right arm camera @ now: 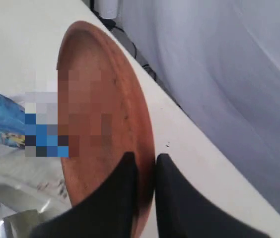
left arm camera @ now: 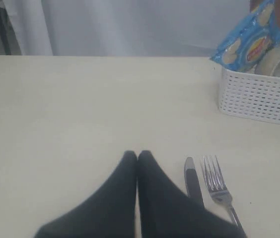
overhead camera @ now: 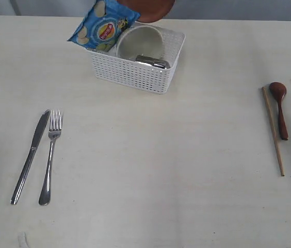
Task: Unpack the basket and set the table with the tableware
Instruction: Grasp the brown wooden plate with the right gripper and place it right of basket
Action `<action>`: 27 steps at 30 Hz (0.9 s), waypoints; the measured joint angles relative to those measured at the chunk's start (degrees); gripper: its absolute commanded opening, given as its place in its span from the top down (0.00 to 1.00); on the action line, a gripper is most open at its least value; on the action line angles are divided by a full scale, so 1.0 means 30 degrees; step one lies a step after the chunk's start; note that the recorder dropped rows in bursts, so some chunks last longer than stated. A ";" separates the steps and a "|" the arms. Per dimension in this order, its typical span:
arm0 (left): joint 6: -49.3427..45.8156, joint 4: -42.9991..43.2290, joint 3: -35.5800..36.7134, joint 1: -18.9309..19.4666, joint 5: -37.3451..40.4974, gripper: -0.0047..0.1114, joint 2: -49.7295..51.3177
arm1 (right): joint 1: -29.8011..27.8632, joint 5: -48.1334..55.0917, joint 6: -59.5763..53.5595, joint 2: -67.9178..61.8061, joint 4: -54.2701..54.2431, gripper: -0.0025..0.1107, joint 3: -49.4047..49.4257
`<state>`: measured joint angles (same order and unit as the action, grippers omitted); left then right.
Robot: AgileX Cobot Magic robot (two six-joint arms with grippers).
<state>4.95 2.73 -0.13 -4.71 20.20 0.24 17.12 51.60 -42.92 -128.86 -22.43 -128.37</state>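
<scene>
The right gripper (right arm camera: 145, 157) pinches the thin rim of the round reddish-brown plate (right arm camera: 125, 89), which stands on edge at the perforated white plastic basket (overhead camera: 135, 72). The left gripper (left arm camera: 137, 154) is closed and empty, near the shiny steel knife (left arm camera: 193, 181) on the pale table (overhead camera: 150, 170).

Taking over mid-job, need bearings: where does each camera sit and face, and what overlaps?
Exterior: high above the table, looking down toward the basket; no arm shows.
Left wrist: low behind the shut left gripper, facing the curtain past knife and fork.
Right wrist: behind the right gripper pinching the plate rim, facing the curtain.
Shared: exterior and left wrist both show knife, fork, basket.
</scene>
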 measured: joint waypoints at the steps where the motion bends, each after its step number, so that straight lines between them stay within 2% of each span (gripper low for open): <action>1: 0.0000 0.0000 0.0000 0.0000 0.0000 0.96 0.0000 | 0.0000 0.0000 0.0753 0.0313 0.0771 0.98 0.0000; 4: 0.0000 0.0000 0.0000 0.0000 0.0000 0.96 0.0000 | -0.0099 0.0288 0.3351 0.1007 0.3609 0.98 0.0000; 7: 0.0000 0.0000 0.0000 0.0000 0.0000 0.96 0.0000 | -0.0875 0.1218 0.4861 0.1292 0.4084 0.98 0.0000; 12: 0.0000 0.0000 0.0000 0.0000 0.0000 0.96 0.0000 | -0.3420 0.2758 0.5729 0.1367 0.2106 0.98 0.1201; 18: 0.0000 0.0000 0.0000 0.0000 0.0000 0.96 0.0000 | -0.6352 0.3606 0.6208 0.1367 0.1503 0.98 0.4549; 23: 0.0000 0.0000 0.0000 0.0000 0.0000 0.96 0.0000 | -0.8517 0.3769 0.4557 0.1394 -0.1480 0.98 0.7448; 27: 0.0000 0.0000 0.0000 0.0000 0.0000 0.96 0.0000 | -0.9306 0.3769 0.2520 0.1270 -0.4723 0.98 0.9327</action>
<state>4.95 2.73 -0.13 -4.71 20.20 0.24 -10.80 62.91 -35.36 -125.05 -36.59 -100.39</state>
